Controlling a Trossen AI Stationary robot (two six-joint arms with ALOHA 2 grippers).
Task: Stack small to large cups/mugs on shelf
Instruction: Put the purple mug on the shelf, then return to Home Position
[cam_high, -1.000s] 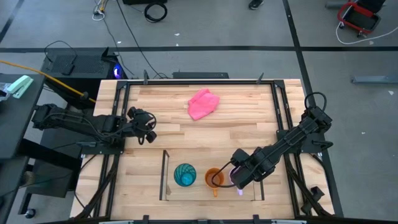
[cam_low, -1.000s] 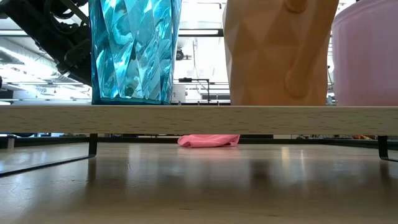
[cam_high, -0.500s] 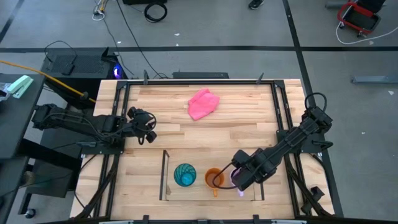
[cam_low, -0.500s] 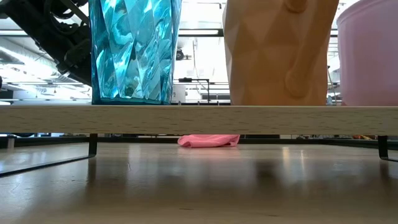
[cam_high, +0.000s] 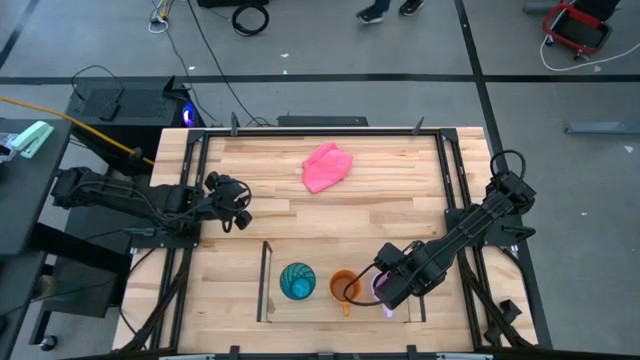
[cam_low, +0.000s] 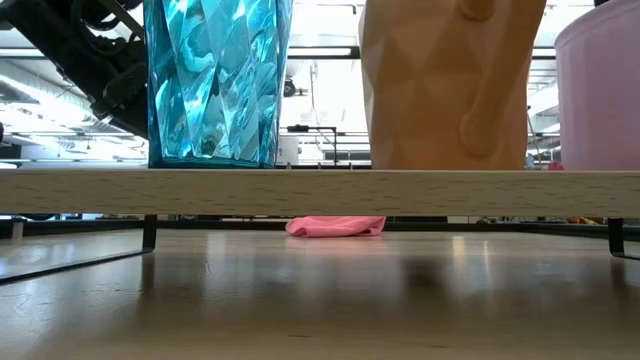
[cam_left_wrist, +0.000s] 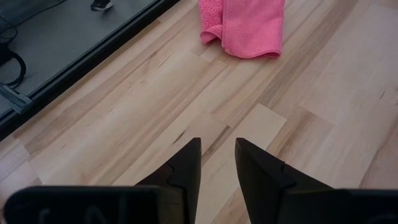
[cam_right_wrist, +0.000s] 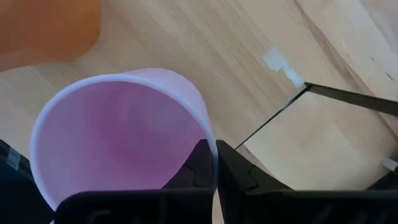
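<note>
The teal tumbler (cam_high: 297, 281) and the orange mug (cam_high: 343, 287) stand side by side on the shelf's wooden plank (cam_low: 300, 190), near the table's near edge. My right gripper (cam_high: 385, 290) is over the shelf's right end, shut on the lilac mug (cam_right_wrist: 118, 137). That mug stands upright to the right of the orange mug (cam_low: 450, 80), its base at plank level (cam_low: 600, 160). In the high view the gripper hides most of it. My left gripper (cam_high: 238, 207) waits at the table's left side, narrowly open (cam_left_wrist: 217, 146) over bare wood. My right gripper has the lilac mug by its rim (cam_right_wrist: 210, 140), pinched with one finger (cam_right_wrist: 198, 167) inside the cup and one finger (cam_right_wrist: 236, 171) outside it. The fingers come from above, pointing nearly straight down. The mug is upright; whether its base touches the plank I cannot tell.
A pink cloth (cam_high: 327, 167) lies crumpled toward the far edge, away from both arms. The shelf's thin dark end rod (cam_right_wrist: 348, 96) runs just right of the lilac mug. Bare wood lies between the shelf and the cloth. Dark frame rails (cam_high: 452, 190) line the table's sides.
My right gripper has carried the lilac mug a little toward the table's right, away from the orange mug, keeping it upright and at plank level. The gap between the two mugs has widened in the low view.
</note>
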